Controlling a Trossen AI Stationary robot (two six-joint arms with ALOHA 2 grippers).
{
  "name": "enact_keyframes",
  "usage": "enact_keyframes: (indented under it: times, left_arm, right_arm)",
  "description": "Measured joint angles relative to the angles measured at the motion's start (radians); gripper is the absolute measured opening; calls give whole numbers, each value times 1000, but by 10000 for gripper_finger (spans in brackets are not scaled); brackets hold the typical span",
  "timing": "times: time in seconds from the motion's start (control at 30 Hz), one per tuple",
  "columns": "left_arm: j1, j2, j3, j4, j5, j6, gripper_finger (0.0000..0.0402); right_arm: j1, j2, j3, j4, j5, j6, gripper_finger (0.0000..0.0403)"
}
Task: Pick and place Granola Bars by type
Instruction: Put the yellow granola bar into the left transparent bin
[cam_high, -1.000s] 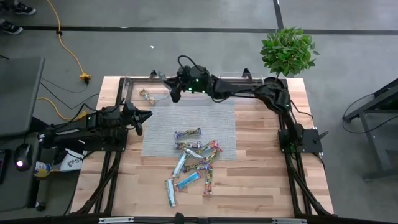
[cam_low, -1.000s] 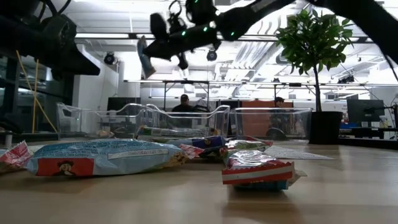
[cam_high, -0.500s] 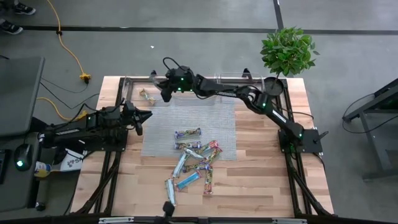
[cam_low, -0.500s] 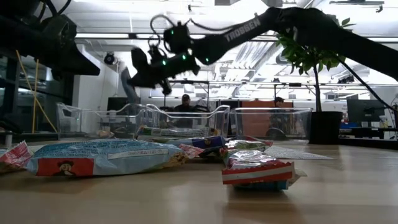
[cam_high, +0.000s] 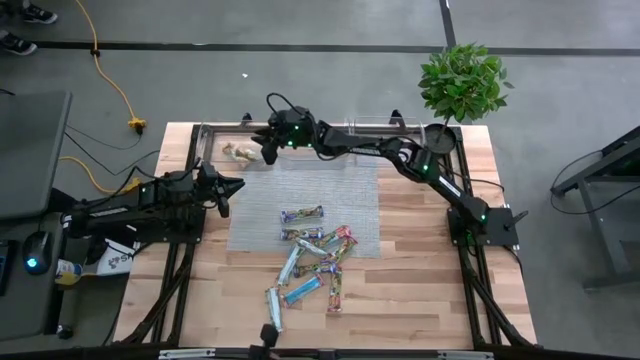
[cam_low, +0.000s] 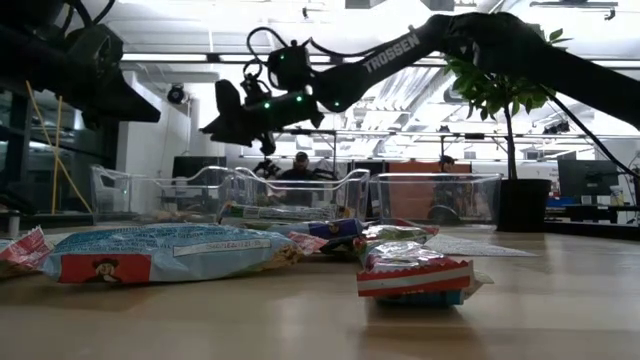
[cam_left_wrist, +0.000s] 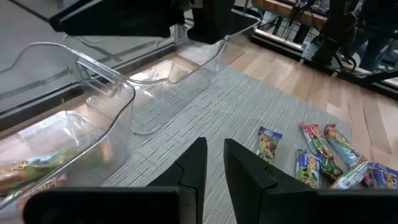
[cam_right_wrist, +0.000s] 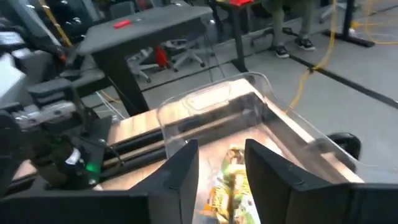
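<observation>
Several granola bars (cam_high: 315, 255) in blue, silver-green, pink-red and yellow-brown wrappers lie in a loose pile on the grey mat (cam_high: 300, 195) and on the wood in front of it. Two bars (cam_right_wrist: 233, 183) lie on the floor of the clear bin (cam_high: 222, 142) at the far left. My right gripper (cam_right_wrist: 221, 146) hangs open just above that bin, holding nothing; it also shows from above (cam_high: 266, 152). My left gripper (cam_left_wrist: 215, 144) waits at the mat's left edge, with a narrow gap between its fingers and nothing in it.
Two more clear bins (cam_low: 290, 190) (cam_low: 440, 200) stand in a row along the far edge. A potted plant (cam_high: 462, 82) stands at the far right corner. Bare wood lies to the right of the mat. People sit in the room behind the table.
My right gripper has carried a bar toward the table's left edge and downward to the far-left bin. It has then opened and let the bar go. The bar now lies in the bin beside the one that was there before.
</observation>
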Motion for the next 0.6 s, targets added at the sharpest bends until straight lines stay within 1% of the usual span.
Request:
enact_keyframes:
  times: [0.13,0.23,0.33,0.43,0.53,0.6]
  left_arm:
    - [0,0,0,0,1,0,54]
    - [0,0,0,0,5,0,54]
    - [0,0,0,0,5,0,54]
    - [0,0,0,0,5,0,54]
    - [0,0,0,0,5,0,54]
    - [0,0,0,0,6,0,54]
  right_arm:
    - [5,-23,0,18,-64,-32,130]
    - [17,-88,-1,-87,-91,-109,134]
    - [36,-186,1,-298,-116,-220,134]
    - [66,-283,2,-546,-113,-308,134]
    - [111,-366,2,-816,-56,-367,134]
    - [149,-406,2,-984,4,-400,135]
